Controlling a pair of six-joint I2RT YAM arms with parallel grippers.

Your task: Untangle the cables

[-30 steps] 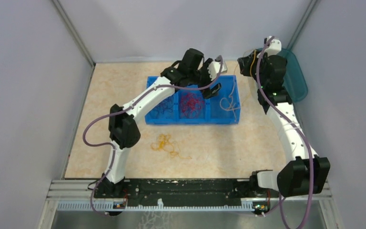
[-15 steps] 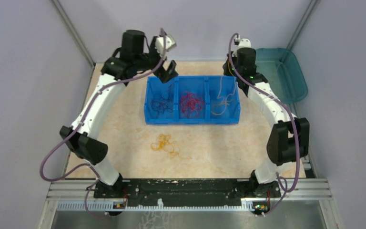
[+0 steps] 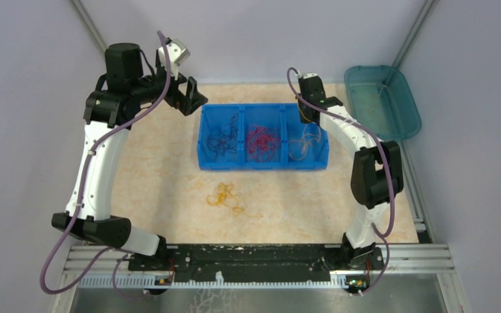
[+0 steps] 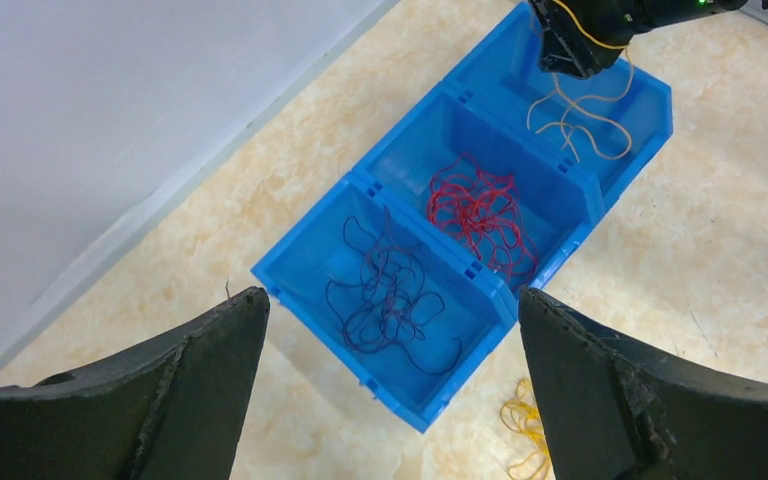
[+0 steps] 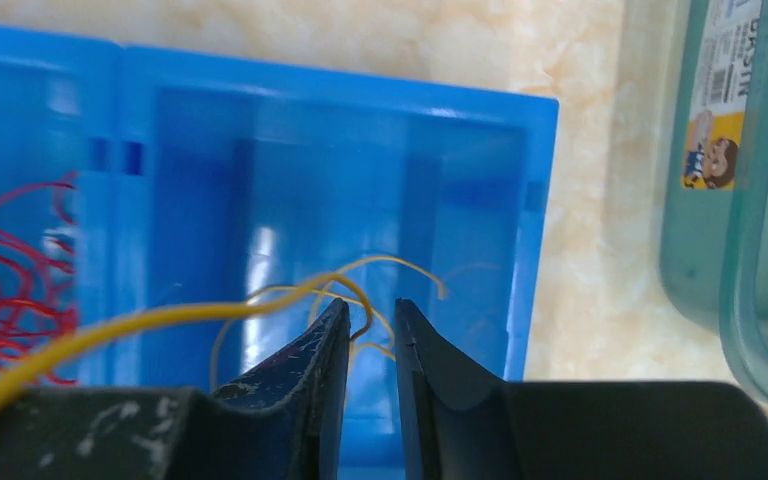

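A blue three-part bin point(image 3: 202, 134) holds dark cables point(image 3: 225, 140) on the left, red cables point(image 3: 261, 142) in the middle and a yellow cable point(image 3: 303, 140) on the right. A yellow-orange tangle point(image 3: 228, 195) lies on the table in front of it. My right gripper point(image 3: 305, 117) hangs over the right compartment. Its jaws point(image 5: 371, 305) stand narrowly apart. The yellow cable point(image 5: 160, 320) drapes over the left finger and drops through the gap. My left gripper point(image 3: 192, 101) is wide open and empty, high up and left of the bin point(image 4: 392, 295).
A teal tub point(image 3: 381, 101) stands at the back right, beside the bin; its wall also shows in the right wrist view point(image 5: 750, 200). Grey walls close in the table on three sides. The arm bases sit on the near rail.
My left arm has swung up and left, off the bin. My right arm has come down over the right compartment, and the yellow cable now lies mostly inside it.
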